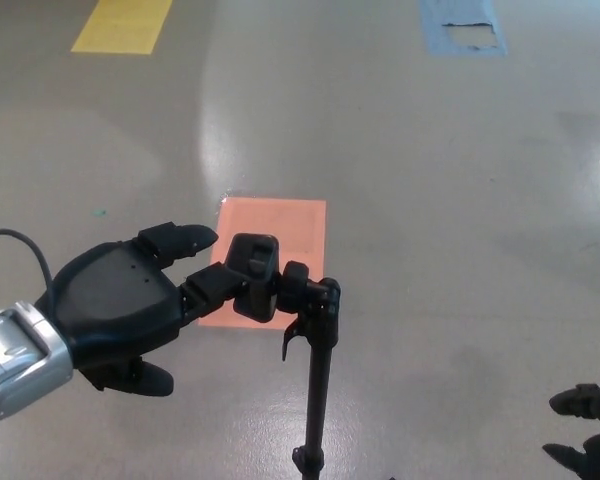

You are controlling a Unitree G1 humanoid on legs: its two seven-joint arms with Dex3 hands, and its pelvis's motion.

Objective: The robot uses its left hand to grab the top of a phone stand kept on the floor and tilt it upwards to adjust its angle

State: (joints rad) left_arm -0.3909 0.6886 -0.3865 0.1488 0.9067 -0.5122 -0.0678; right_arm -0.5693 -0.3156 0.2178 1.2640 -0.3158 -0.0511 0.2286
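Note:
A black phone stand [318,380] rises on a thin pole from the floor at the bottom middle. Its clamp head [255,276] sits at the top, pointing left. My left hand [125,305] comes in from the left; one finger lies against the left side of the clamp head, another finger points out above it, and the thumb hangs below, apart from the stand. The fingers are spread and do not close round the head. Only a small black part of my right hand [585,440] shows at the bottom right corner.
An orange rectangle [280,245] is marked on the grey floor behind the stand. A yellow marking [122,24] lies at the top left and a worn blue one [464,26] at the top right. A black cable [20,250] loops over my left wrist.

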